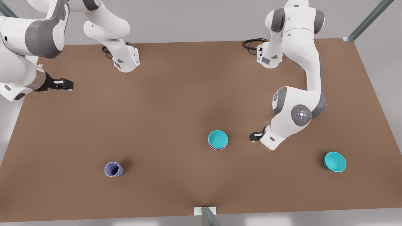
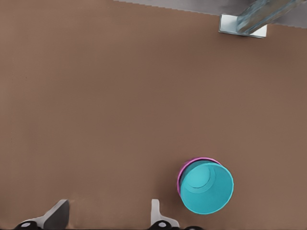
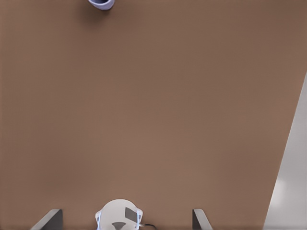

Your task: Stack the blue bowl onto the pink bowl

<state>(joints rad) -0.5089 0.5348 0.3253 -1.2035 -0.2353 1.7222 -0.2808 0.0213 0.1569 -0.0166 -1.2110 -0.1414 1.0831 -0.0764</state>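
The blue bowl (image 1: pixel 218 138) sits nested inside the pink bowl (image 1: pixel 216 148), near the table's middle; of the pink one only a thin rim shows below it. In the left wrist view the blue bowl (image 2: pixel 207 188) stands upright with the pink bowl's edge (image 2: pixel 183 170) peeking out behind. My left gripper (image 1: pixel 255 136) hovers just to the front view's right of the stack, apart from it, open and empty (image 2: pixel 106 218). My right gripper (image 1: pixel 64 84) waits far off at the front view's left edge, open and empty (image 3: pixel 124 219).
A second teal bowl (image 1: pixel 334 161) stands upright near the front view's right edge. A lavender cup (image 1: pixel 113 169) stands at the lower left and also appears in the right wrist view (image 3: pixel 101 3). A metal post bracket (image 1: pixel 205 212) marks the near table edge.
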